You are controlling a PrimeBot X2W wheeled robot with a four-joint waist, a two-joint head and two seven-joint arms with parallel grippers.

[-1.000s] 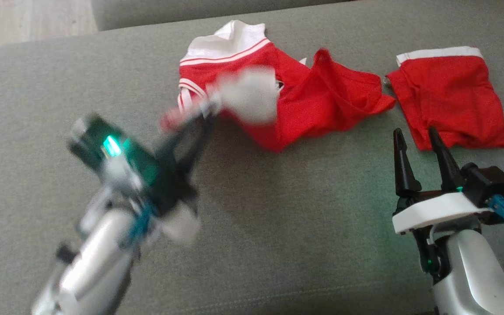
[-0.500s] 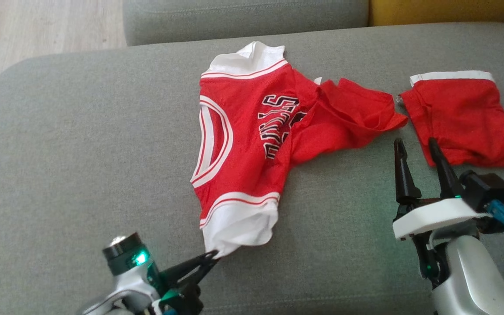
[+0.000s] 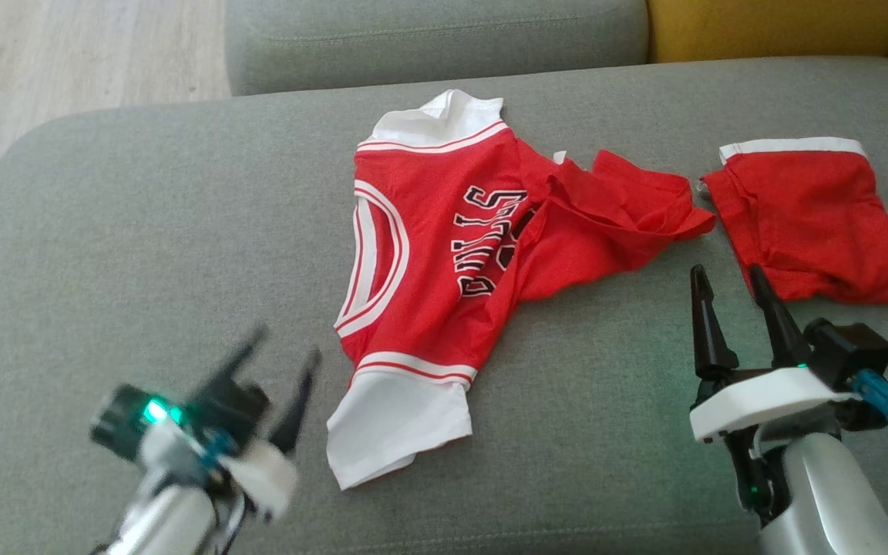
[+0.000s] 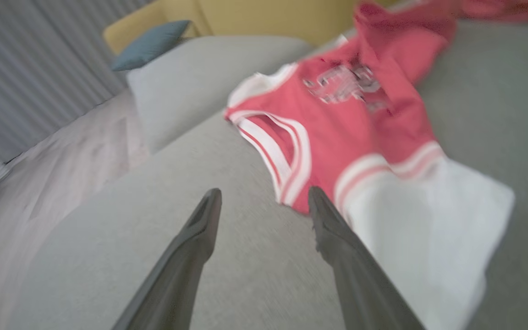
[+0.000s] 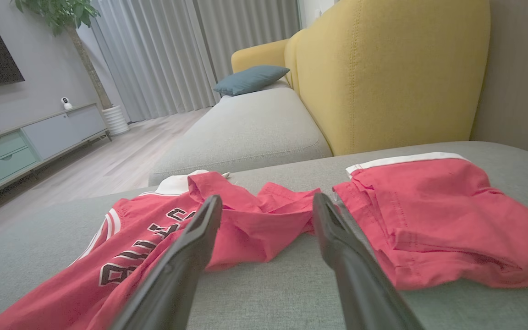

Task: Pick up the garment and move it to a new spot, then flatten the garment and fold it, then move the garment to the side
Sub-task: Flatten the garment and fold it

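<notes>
The left gripper is hovering low at the near left of the grey cushion. It is blurring in the head view, and its 2 fingers are standing wide apart with nothing between them. In the left wrist view those fingers are pointing at bare cushion just beside the garment's armhole. 1 finger is overlapping the edge of the near white sleeve in that picture, and whether it is touching the cloth I cannot tell.

The jersey is lying in the middle of the cushion. It is red with white trim and black lettering, which is showing face up. The near sleeve is lying flat toward the robot, and the other white sleeve is resting at the cushion's far edge. The jersey's right part is bunching into loose folds.

The red shorts, with a white waistband, are lying just to the right of that bunch, almost meeting it.

The right gripper is waiting at the near right, its 2 fingers spreading wide and holding nothing. Its tips are pointing toward the gap between the bunched cloth and the shorts.

Beyond the cushion, a yellow backrest is rising, a blue pillow is lying farther off, and a pale wooden floor is showing at the far left.
</notes>
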